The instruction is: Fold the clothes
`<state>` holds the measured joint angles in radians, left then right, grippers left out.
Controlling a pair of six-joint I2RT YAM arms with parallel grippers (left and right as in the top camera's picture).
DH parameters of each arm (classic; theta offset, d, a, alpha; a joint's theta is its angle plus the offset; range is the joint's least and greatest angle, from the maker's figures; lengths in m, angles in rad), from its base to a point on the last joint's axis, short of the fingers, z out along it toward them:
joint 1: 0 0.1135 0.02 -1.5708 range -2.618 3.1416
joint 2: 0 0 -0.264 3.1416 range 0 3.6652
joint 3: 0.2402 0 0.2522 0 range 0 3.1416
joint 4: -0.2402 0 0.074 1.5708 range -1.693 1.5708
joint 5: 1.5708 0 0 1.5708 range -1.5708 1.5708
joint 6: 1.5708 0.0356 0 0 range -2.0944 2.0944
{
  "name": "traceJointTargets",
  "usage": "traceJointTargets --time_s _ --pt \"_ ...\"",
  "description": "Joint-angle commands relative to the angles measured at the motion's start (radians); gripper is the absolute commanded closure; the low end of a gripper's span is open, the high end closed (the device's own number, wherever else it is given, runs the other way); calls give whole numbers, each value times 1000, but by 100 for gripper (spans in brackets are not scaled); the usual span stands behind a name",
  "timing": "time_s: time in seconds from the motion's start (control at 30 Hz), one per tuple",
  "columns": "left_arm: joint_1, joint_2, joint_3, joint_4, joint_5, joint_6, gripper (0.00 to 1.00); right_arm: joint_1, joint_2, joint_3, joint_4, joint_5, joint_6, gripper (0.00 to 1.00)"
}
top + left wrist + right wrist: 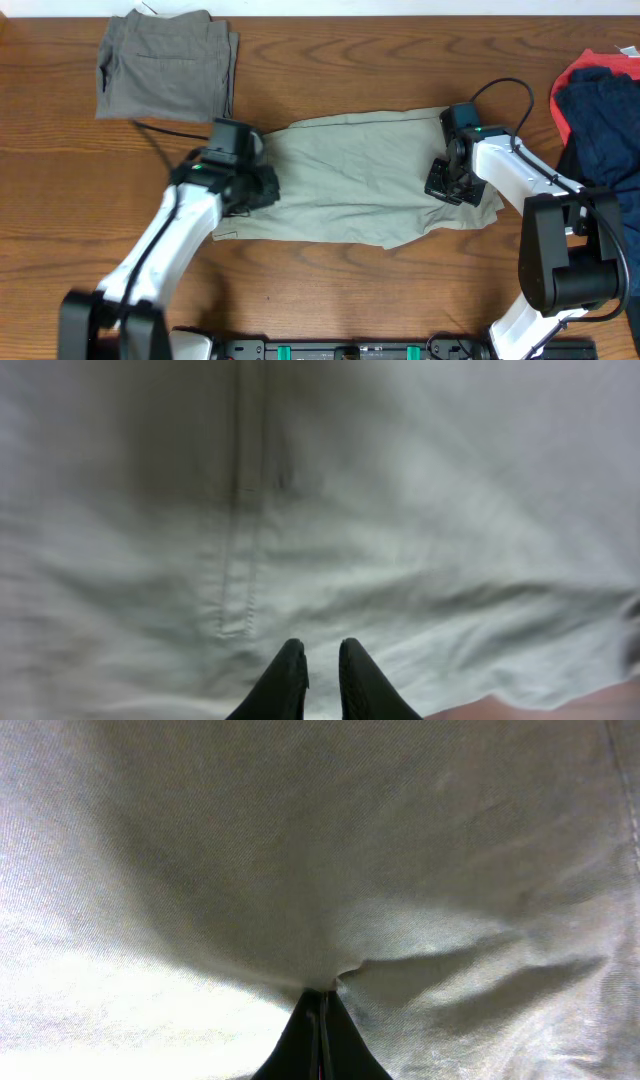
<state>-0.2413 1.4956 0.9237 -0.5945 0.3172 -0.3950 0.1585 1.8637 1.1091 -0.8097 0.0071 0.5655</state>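
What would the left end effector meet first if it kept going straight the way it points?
The pale green garment, which lies right ahead of the left end effector; depth is unclear, so they may be touching.

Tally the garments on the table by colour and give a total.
Folded grey cloth trousers: 1
Flat pale green cloth garment: 1
Crumpled navy blue cloth garment: 1
Crumpled red cloth garment: 1
Total: 4

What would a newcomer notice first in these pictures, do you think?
A pale green cloth garment lies spread across the brown wooden table, the left hand over its left end and the right hand pinched shut on a pucker at its right end. Folded grey trousers sit at the far left corner; a heap of blue and red clothes lies at the right edge.
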Motion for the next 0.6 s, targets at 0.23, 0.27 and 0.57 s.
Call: traceJointTargets --time_s 0.23,0.27,0.57 --pt "-1 230 -13 -35 -36 -18 91 5 18 -4 -2 0 -22 99" --pt "2 231 -13 -56 -86 -32 91 5 18 -4 -2 0 -24 99" --pt "74 225 -12 -209 -307 -81 92 5 18 -4 -1 4 -24 99"
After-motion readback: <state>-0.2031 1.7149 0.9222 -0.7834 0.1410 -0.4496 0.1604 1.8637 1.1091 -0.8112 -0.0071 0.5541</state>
